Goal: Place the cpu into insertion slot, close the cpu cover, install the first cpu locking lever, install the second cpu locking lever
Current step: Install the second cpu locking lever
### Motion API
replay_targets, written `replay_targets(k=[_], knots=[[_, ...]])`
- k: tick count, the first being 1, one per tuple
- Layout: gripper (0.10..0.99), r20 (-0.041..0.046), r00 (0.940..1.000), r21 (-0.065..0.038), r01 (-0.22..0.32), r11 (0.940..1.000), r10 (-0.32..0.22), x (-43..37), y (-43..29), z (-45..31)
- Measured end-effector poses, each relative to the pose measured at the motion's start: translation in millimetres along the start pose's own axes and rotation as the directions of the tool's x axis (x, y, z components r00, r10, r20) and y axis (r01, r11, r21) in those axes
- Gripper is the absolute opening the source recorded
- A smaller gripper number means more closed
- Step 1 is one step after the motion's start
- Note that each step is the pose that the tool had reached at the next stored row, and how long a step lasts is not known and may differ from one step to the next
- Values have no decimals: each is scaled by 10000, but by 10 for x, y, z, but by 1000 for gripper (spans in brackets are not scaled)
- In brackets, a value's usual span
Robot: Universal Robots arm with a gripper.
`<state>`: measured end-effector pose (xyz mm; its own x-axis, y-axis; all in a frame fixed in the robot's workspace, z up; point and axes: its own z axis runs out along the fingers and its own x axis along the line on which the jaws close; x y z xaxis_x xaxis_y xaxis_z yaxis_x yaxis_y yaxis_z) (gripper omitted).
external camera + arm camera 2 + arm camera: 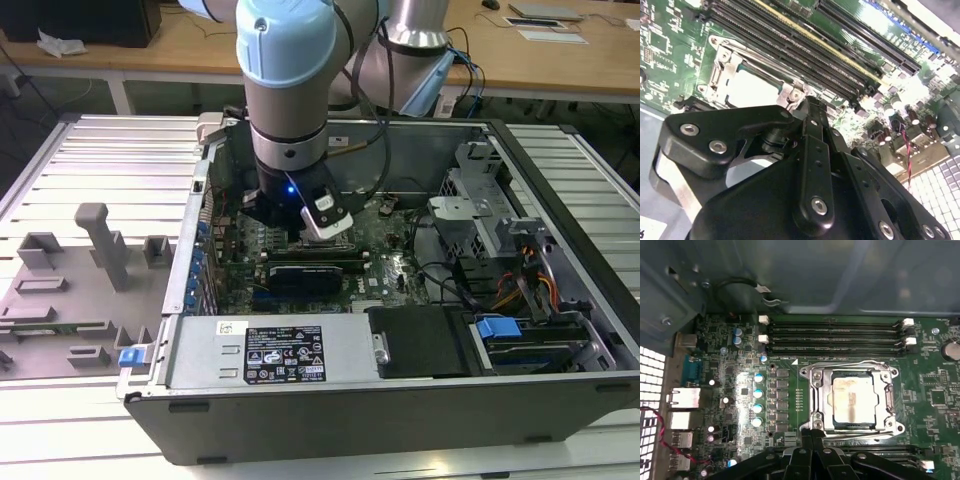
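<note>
Black gripper (812,432) linkage sits closest to both wrist lenses; your fingers are drawn together with nothing visibly between them, their tips at the edge of the socket.

Note the cpu (851,399): it lies seated in the insertion slot (831,416), its silver top showing through the opening of the cpu cover (887,399), which is folded down flat over it. In the first wrist view the socket sits at about 1 to 2 o'clock from the fingertips, just beyond them, with the RAM slots (835,337) further on at 12.

Judgement: placement and cover closing look complete. Wire locking levers (845,364) run along the cover's edges; whether either is hooked under its catch I cannot tell, so treat both lever steps as unconfirmed.

Your arm (290,90) stands inside the computer case (400,400) over the motherboard (385,270).
</note>
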<state>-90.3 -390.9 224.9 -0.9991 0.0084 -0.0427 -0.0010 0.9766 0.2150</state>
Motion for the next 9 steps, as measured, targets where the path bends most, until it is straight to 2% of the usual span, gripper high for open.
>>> replay_targets(k=[4,7,9], knots=[[106,-40,10000,8,-81,10000,81,-71,-7,1],[106,-46,9999,9,-100,9999,100,-91,-7,1],[106,-57,9999,10,-103,9999,103,-176,-10,4]])
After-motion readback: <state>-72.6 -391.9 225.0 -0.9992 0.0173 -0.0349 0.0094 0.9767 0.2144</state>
